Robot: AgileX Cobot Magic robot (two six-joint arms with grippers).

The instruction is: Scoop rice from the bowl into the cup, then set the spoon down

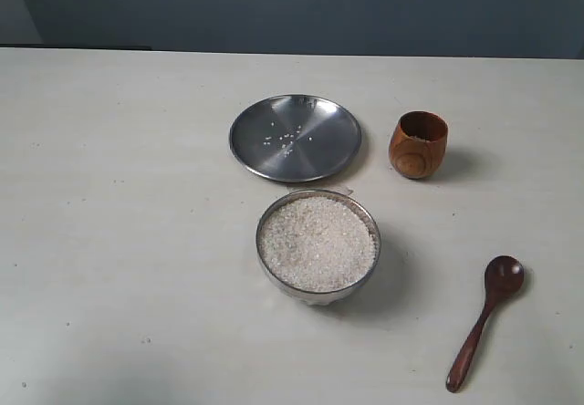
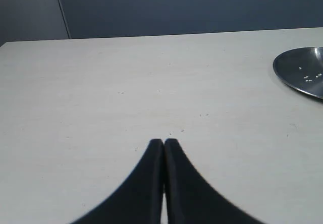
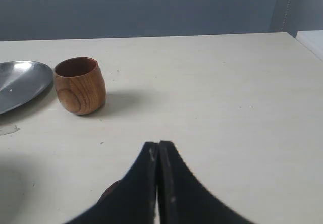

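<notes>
Here, on the worktop [image 1: 128, 223], a plate [image 1: 324, 154] holding a few stray grains [image 1: 286, 140] sits at upper centre, with the cup [image 1: 418, 146] just to its right. The bowl [image 1: 318, 294], at centre, is full of rice [image 1: 317, 243]. The spoon [image 1: 484, 321] lies apart at lower right. The left fingers [image 2: 150, 176] and right fingers [image 3: 145, 183] are pressed together, gripping nothing.

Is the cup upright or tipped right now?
Upright. The cup stands on its base with its open mouth facing up, right of the plate. What is inside cannot be told.
</notes>
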